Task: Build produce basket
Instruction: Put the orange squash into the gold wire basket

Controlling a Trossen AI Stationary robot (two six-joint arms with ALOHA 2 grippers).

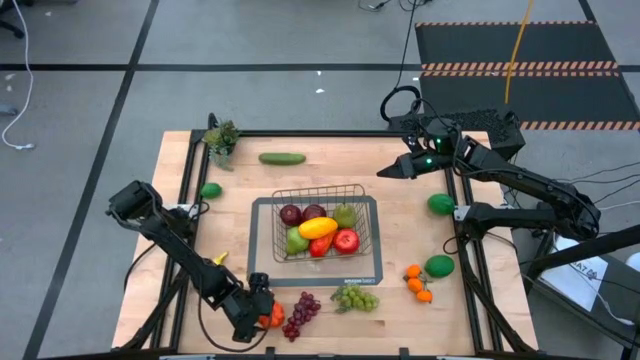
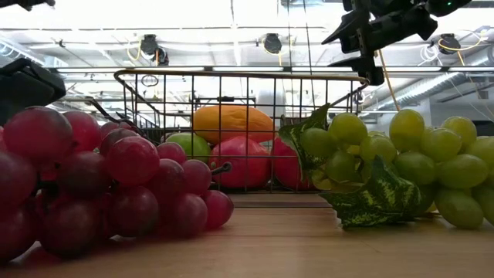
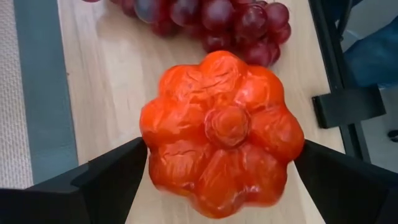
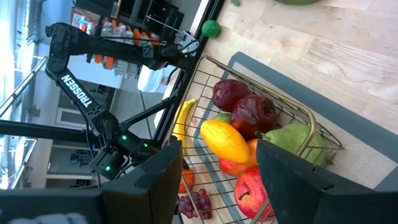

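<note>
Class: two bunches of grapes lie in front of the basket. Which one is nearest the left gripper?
The dark red bunch: it lies right beside the left gripper, while the green bunch sits farther off, toward the right.

A robotics lab or test workshop; a wooden table (image 1: 400, 190) in a black frame stands on a grey floor (image 1: 80, 100) marked with dark tape lines; loose cables (image 1: 15, 120) trail across the floor, and a black mat (image 1: 520, 45) with hazard-striped edges lies beyond the table; the low view shows an open industrial ceiling with ducts (image 2: 463, 77) and hanging lamps (image 2: 270, 42); two dark arms (image 1: 180, 250) are mounted at the table's sides; shelving (image 4: 118, 25) shows behind.
</note>
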